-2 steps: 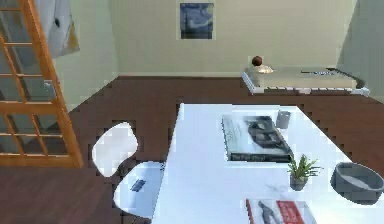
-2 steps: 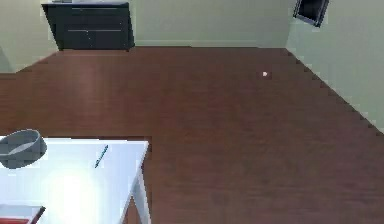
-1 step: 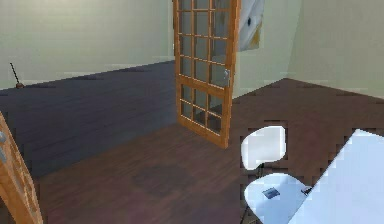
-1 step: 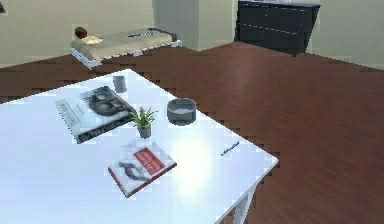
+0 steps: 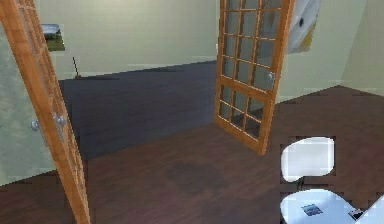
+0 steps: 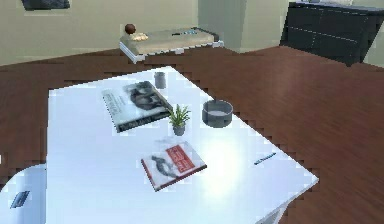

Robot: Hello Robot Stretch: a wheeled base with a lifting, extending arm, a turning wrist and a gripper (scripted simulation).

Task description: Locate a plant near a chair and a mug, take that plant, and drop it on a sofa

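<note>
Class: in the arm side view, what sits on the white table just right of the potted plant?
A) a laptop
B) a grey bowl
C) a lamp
B: a grey bowl sits beside the plant on the table, toward the picture's right.

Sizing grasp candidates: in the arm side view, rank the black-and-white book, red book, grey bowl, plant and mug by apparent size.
1. black-and-white book
2. red book, though it lies nearer the camera
3. grey bowl and plant: about alike, not ranked
4. mug, smallest, also farthest away
</note>
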